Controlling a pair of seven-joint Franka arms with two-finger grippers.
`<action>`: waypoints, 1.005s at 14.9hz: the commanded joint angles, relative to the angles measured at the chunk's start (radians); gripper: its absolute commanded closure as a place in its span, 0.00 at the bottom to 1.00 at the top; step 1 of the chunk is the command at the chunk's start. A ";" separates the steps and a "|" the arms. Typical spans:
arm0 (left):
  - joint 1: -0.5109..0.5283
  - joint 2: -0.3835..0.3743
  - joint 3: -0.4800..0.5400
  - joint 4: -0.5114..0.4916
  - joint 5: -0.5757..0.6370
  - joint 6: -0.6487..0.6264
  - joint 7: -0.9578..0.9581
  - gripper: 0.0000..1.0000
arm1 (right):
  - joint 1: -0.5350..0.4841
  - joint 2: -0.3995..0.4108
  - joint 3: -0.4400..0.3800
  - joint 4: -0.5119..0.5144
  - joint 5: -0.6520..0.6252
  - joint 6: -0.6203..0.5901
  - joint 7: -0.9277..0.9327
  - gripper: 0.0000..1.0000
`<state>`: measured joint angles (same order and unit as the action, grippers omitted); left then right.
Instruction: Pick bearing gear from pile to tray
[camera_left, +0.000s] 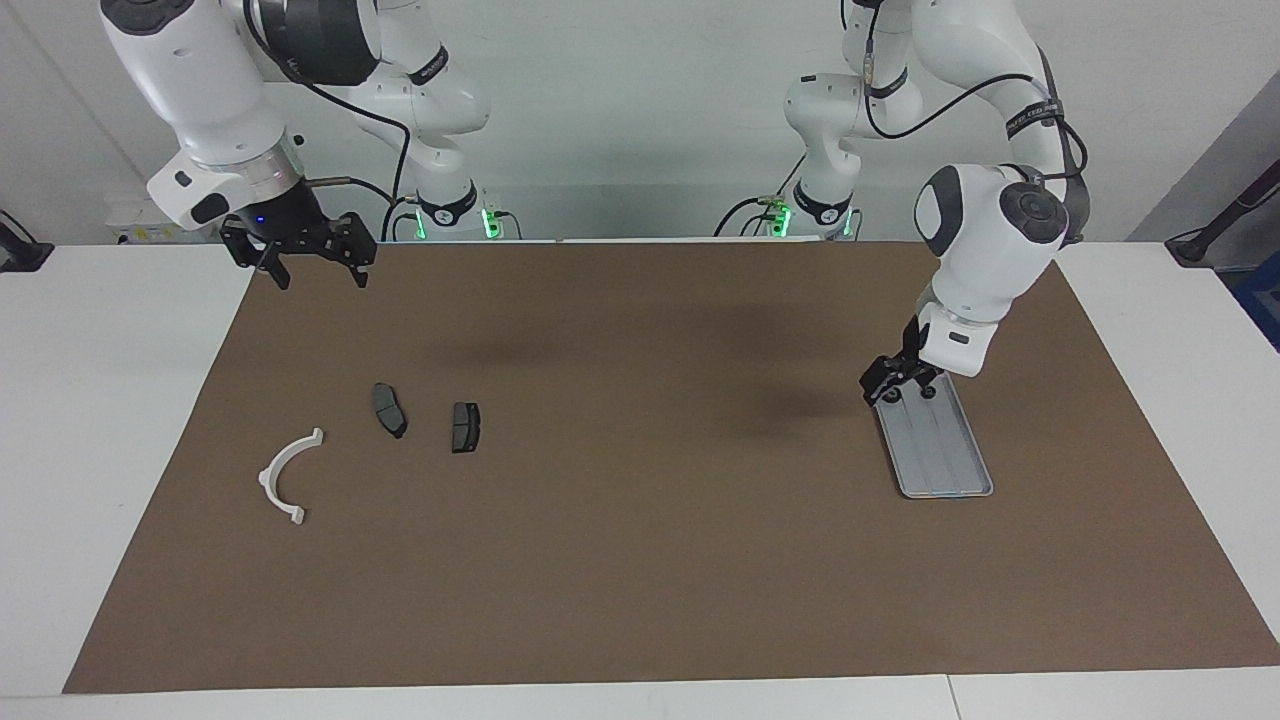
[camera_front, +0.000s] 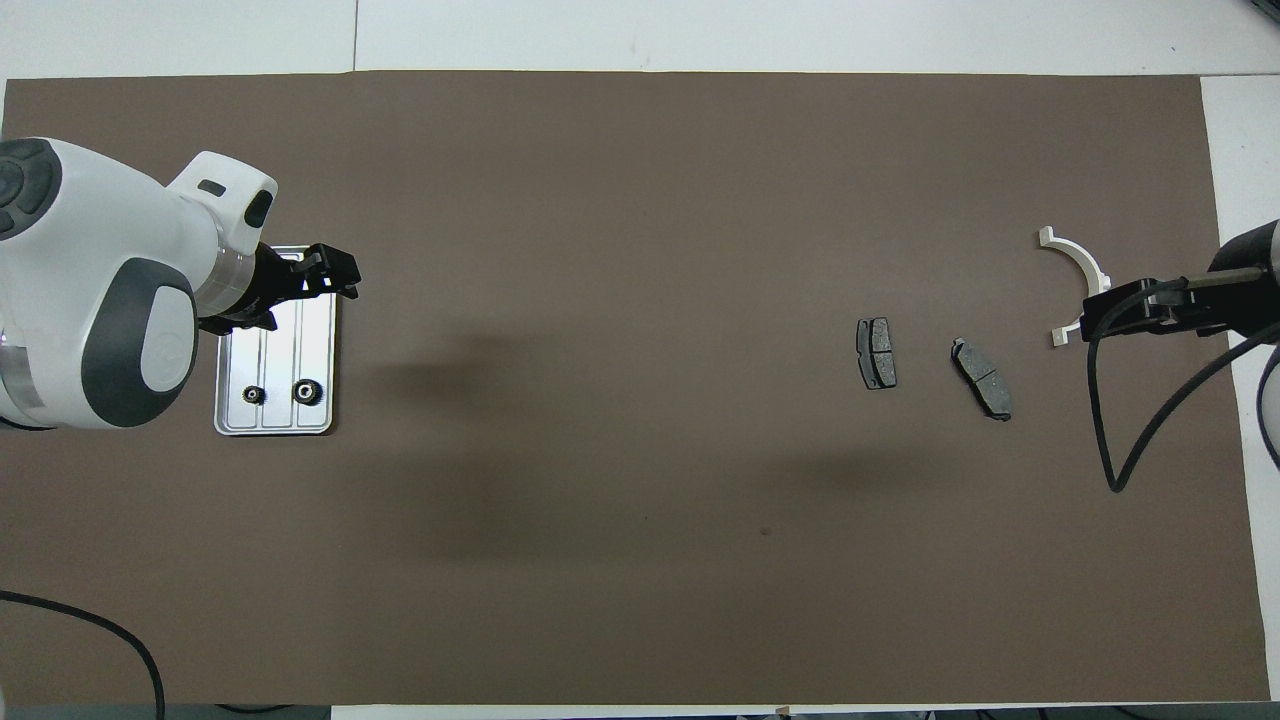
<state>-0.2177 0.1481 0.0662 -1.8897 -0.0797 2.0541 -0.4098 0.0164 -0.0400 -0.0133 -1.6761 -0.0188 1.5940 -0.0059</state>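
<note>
The silver grooved tray (camera_left: 945, 450) lies toward the left arm's end of the table. Two small black bearing gears (camera_front: 254, 395) (camera_front: 307, 391) lie in its end nearer to the robots; both also show in the facing view (camera_left: 928, 392). My left gripper (camera_left: 888, 392) is open and empty, well above the tray (camera_front: 270, 345). The pile, toward the right arm's end, holds a white half-ring bracket (camera_left: 290, 475) and two dark brake pads (camera_left: 390, 410) (camera_left: 465, 427). My right gripper (camera_left: 320, 278) is open, empty and raised high over the pile.
A brown mat (camera_left: 640, 560) covers most of the white table. In the overhead view the right gripper (camera_front: 1095, 318) covers part of the bracket (camera_front: 1075, 262). The brake pads (camera_front: 877, 352) (camera_front: 982, 378) lie apart from each other.
</note>
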 joint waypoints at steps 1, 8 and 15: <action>0.009 0.011 0.013 0.038 0.014 -0.046 -0.011 0.00 | -0.003 -0.018 0.000 -0.019 0.017 0.009 0.003 0.00; 0.098 -0.043 0.018 0.287 0.057 -0.463 0.074 0.00 | -0.013 -0.018 0.000 -0.017 0.017 0.006 -0.003 0.00; 0.147 -0.222 0.009 0.253 0.057 -0.683 0.100 0.00 | -0.013 -0.018 0.000 -0.019 0.017 0.006 -0.002 0.00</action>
<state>-0.0849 -0.0499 0.0917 -1.6065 -0.0405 1.4073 -0.3330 0.0134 -0.0400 -0.0159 -1.6761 -0.0188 1.5940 -0.0059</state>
